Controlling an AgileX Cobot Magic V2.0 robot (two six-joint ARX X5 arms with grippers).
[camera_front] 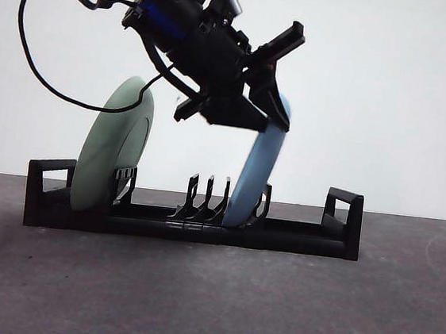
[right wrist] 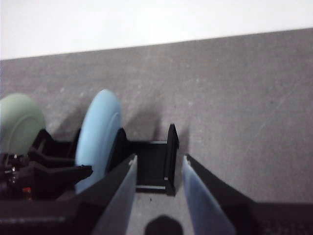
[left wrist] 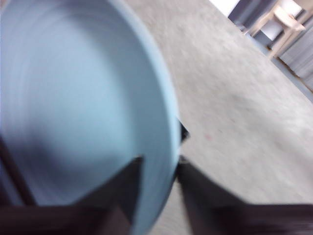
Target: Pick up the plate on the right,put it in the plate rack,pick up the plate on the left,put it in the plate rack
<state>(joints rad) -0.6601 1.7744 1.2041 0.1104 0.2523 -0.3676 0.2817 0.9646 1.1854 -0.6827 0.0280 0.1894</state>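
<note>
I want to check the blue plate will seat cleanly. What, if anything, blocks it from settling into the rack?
Nothing visible does. The left hand grips the blue plate by its top edge, its bottom edge already down between the plate rack prongs; the green plate stands apart, further along.

- The arm (camera_front: 175, 10) in the front view is black and bulky, with a blue band on its body and a small green light near the top.
- A thin black cable (camera_front: 35, 59) hangs from it in a long loop.
- The left gripper (left wrist: 159, 169) has two black, wedge-shaped jaws.
- The right gripper (right wrist: 159, 171) also has black jaws; their inner faces look pale grey and smooth.
</note>
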